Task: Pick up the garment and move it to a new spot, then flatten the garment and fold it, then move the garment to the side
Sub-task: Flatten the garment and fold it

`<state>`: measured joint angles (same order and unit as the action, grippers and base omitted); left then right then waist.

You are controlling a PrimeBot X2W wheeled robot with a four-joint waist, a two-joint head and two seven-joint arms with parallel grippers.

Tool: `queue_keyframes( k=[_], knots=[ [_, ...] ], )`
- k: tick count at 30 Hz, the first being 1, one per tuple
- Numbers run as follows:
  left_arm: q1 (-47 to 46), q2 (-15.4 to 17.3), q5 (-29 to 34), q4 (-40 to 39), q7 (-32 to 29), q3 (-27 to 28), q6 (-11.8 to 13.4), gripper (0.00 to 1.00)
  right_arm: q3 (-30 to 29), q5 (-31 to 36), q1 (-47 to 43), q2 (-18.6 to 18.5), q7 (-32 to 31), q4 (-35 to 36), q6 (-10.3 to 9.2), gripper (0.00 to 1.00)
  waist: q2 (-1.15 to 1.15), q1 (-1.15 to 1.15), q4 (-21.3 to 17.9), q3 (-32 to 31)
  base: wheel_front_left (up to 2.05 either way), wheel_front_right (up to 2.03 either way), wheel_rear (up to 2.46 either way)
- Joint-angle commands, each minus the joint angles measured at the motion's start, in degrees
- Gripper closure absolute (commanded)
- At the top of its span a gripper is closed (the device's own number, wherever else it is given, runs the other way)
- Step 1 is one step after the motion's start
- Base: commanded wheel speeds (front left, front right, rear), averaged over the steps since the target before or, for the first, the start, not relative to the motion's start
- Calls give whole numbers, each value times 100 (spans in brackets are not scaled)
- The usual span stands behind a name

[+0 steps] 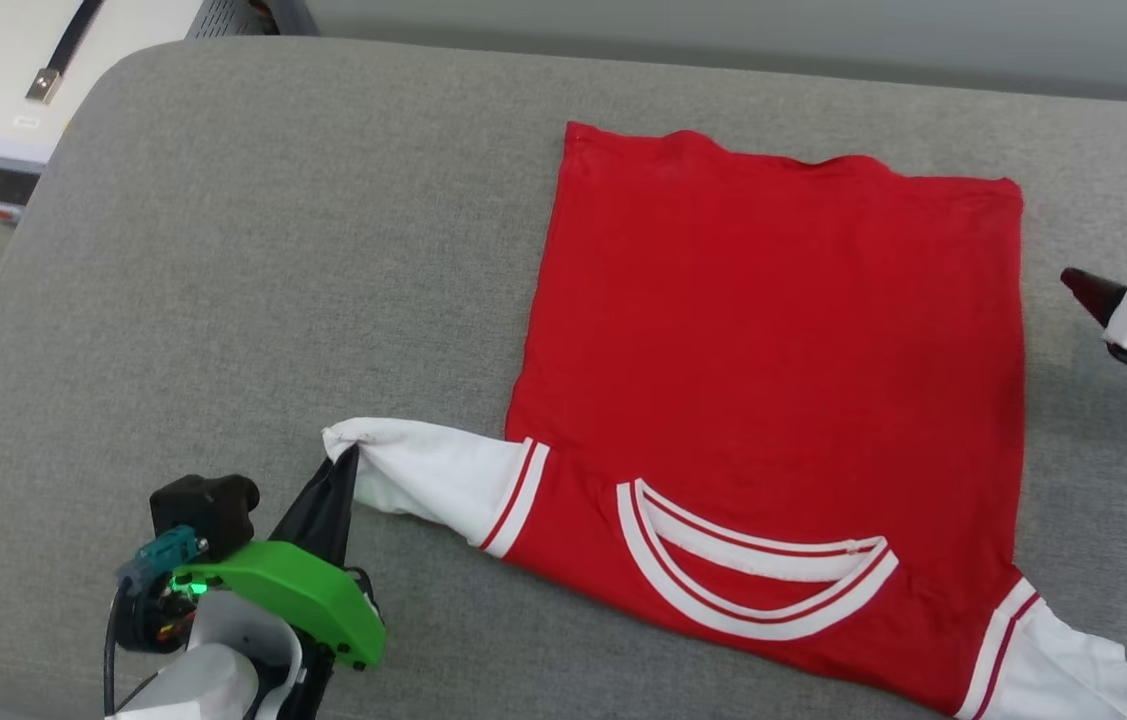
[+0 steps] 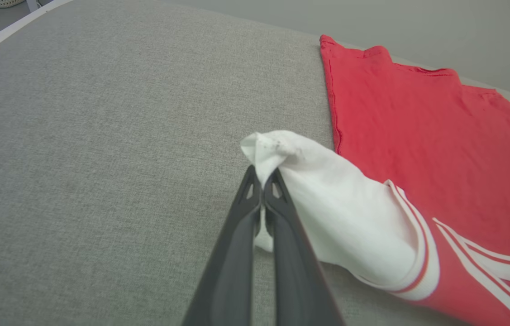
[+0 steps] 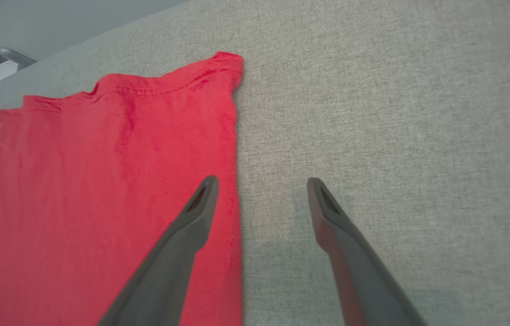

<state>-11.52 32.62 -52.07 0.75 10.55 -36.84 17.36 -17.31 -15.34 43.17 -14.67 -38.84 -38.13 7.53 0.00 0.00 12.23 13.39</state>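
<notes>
Flatten step in hand, by look of it: garment (image 1: pixel 773 380) lay spread on grey pad (image 1: pixel 223 250), hem toward pad's far edge. Left gripper (image 2: pixel 261 174) clamped on white sleeve tip (image 1: pixel 363 450), pad's near-left part. Right gripper (image 3: pixel 261 183) gaped empty over garment's side edge. Next likely called for: sleeve drawn flat, then folded across. Other sleeve (image 1: pixel 1053 660) cut off; garment's underside hidden

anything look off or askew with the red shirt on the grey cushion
Yes. The red jersey shirt with white sleeves lies mostly flat on the grey fabric surface, but its left white sleeve is bunched into a twisted point, pinched in the shut left hand. The opposite sleeve looks rumpled too.
</notes>
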Motion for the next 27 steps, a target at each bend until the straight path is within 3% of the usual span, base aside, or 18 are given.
queue_keyframes(
  k=[1, 6, 13, 24, 25, 26, 27],
  knots=[
    [-177, -48, 52, -58, 39, -6, -56, 100, -18, 128, 250, -31, -166, -81, -4, 0, 0, 0, 410, 488, 0, 0, 0],
    [-499, -174, 158, -196, 86, -58, -199, 100, -155, 509, 987, -151, -664, -253, -4, 0, 0, 0, 681, 883, 0, 0, 0],
    [-810, -309, 274, -263, 168, -114, -395, 100, -363, 1035, 1558, -219, -904, -335, -4, 0, 0, 0, 977, 1373, 0, 0, 0],
    [-878, -464, 284, 70, 309, -65, -588, 100, -748, 1505, 1403, -97, -1406, -715, -4, 0, 0, 0, 1005, 1511, 0, 0, 0],
    [-879, -477, 288, 100, 317, -64, -599, 100, -770, 1562, 1371, -80, -1501, -757, -4, 53, 0, 0, 1005, 1488, 0, 0, 0],
    [-878, -485, 291, 121, 321, -66, -604, 100, -808, 1588, 1355, -60, -1570, -782, -4, 68, 0, 0, 1003, 1470, 0, 0, 0],
    [-878, -494, 292, 142, 326, -65, -607, 100, -859, 1610, 1347, -28, -1638, -799, -4, 100, 0, 0, 999, 1450, 0, 0, 0]
  ],
)
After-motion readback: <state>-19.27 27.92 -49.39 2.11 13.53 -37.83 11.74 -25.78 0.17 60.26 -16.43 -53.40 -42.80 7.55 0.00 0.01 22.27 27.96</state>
